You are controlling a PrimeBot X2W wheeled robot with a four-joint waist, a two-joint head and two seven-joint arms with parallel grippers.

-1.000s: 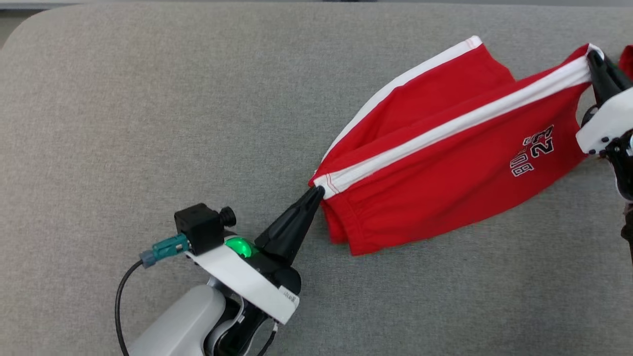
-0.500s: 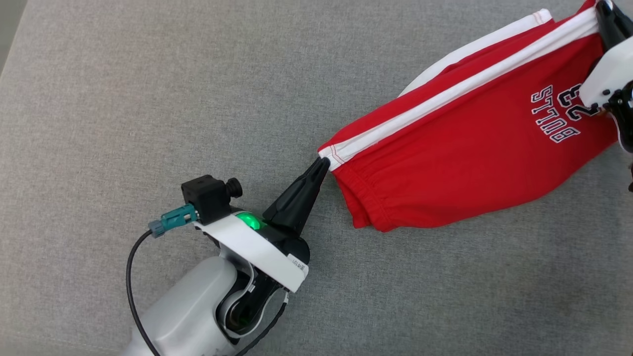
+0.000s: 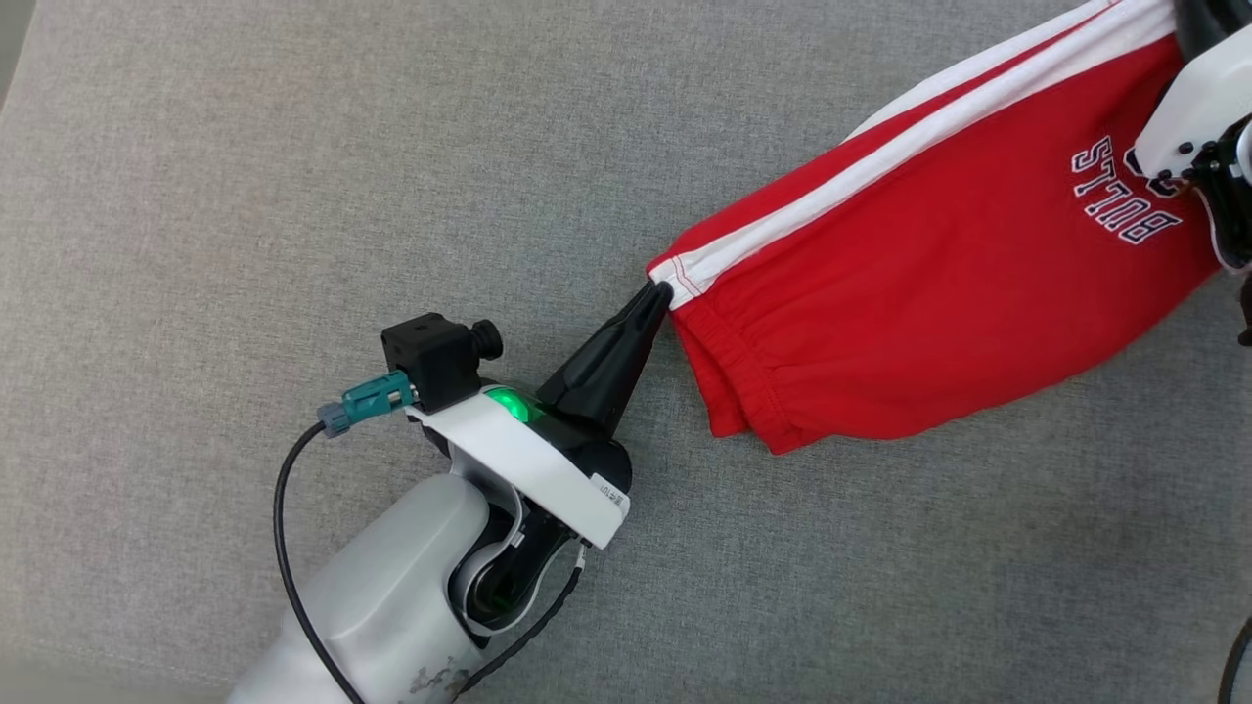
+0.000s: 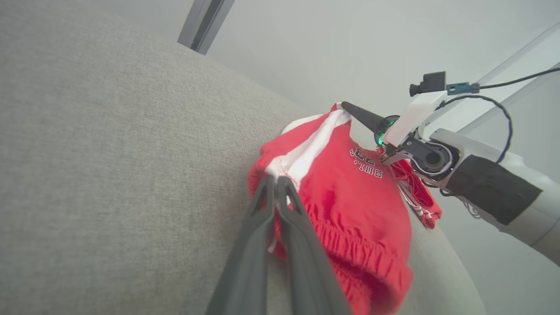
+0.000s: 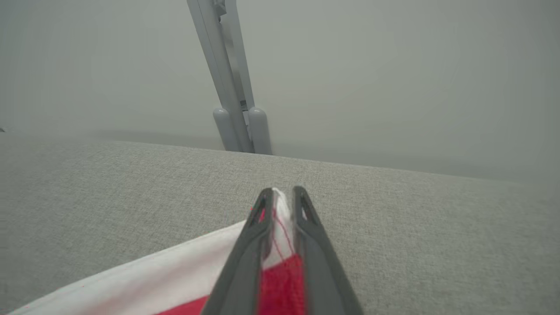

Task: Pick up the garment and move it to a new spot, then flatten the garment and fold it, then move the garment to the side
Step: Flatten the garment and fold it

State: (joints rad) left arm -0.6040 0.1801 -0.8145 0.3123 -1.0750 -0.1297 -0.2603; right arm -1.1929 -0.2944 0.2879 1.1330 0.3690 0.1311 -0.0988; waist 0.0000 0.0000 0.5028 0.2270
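Note:
The garment (image 3: 929, 284) is a pair of red shorts with a white side stripe and a "BULLS" print, stretched taut above the grey surface between my two grippers. My left gripper (image 3: 660, 291) is shut on the waistband corner at the white stripe's end. The left wrist view shows its fingers (image 4: 262, 210) pinching that corner of the garment (image 4: 350, 192). My right gripper (image 3: 1188, 15) stands at the upper right edge, starting to open at the opposite stripe end. In the right wrist view, white and red cloth of the garment (image 5: 280, 280) sits between the right gripper (image 5: 282, 192) tips. The left wrist view also shows the right gripper (image 4: 345, 106).
A grey fabric-covered surface (image 3: 293, 196) spreads under everything, with wide room to the left and front. A grey metal post (image 5: 234, 109) rises beyond its far edge in the right wrist view. The surface's rounded edge (image 4: 446, 245) runs just past the hanging cloth.
The whole head picture has shifted, so the camera moved. My left gripper keeps its hold, while the right one is starting to open. The rear leg flap seen earlier has dropped behind the front panel, and the cloth hangs straighter.

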